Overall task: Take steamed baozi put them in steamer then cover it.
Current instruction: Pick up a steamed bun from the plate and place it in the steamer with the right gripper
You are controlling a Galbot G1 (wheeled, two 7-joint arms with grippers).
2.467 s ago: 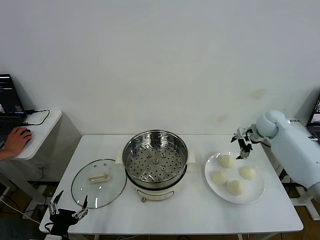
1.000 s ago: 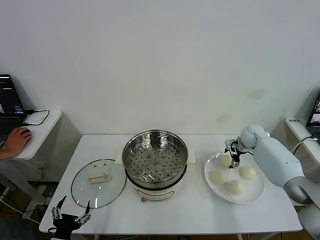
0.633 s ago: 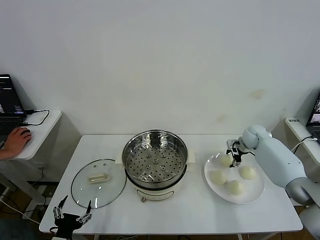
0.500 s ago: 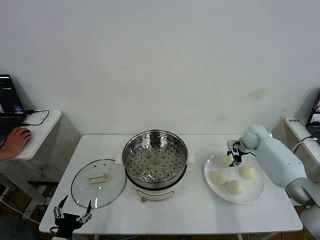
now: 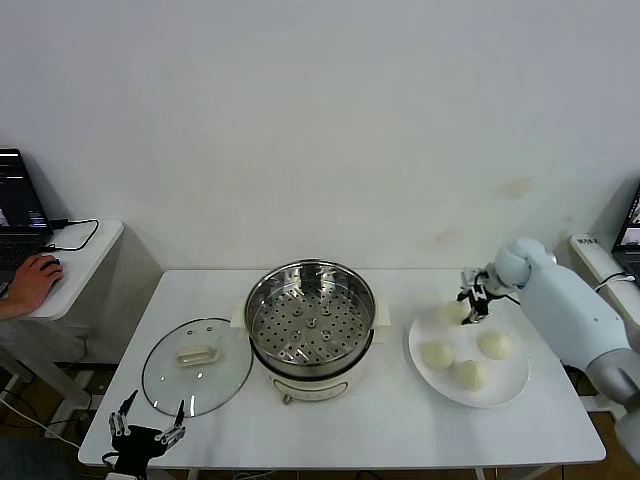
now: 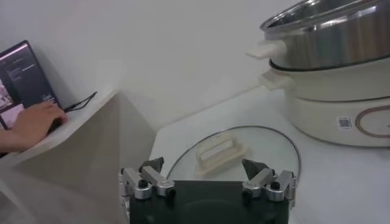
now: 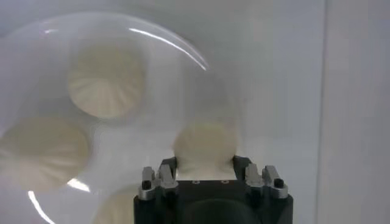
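Note:
My right gripper (image 5: 472, 304) is shut on one baozi (image 5: 457, 310) and holds it just above the far left part of the white plate (image 5: 515, 385). In the right wrist view that baozi (image 7: 205, 146) sits between the fingers. Three other baozi lie on the plate (image 5: 437, 354) (image 5: 494, 344) (image 5: 468, 374). The steel steamer (image 5: 310, 320), with a bare perforated tray, stands mid-table. The glass cover (image 5: 197, 365) lies flat to its left. My left gripper (image 5: 145, 435) is open and empty at the table's front left edge, just short of the cover (image 6: 231, 152).
A side desk (image 5: 85, 250) with a laptop and a person's hand stands at the far left. The steamer's cream base and side handle (image 6: 329, 91) show in the left wrist view. Bare table lies between the steamer and the plate.
My right gripper came down onto the plate's far left baozi, closed on it, and has lifted it slightly up and to the right. The left arm has barely moved.

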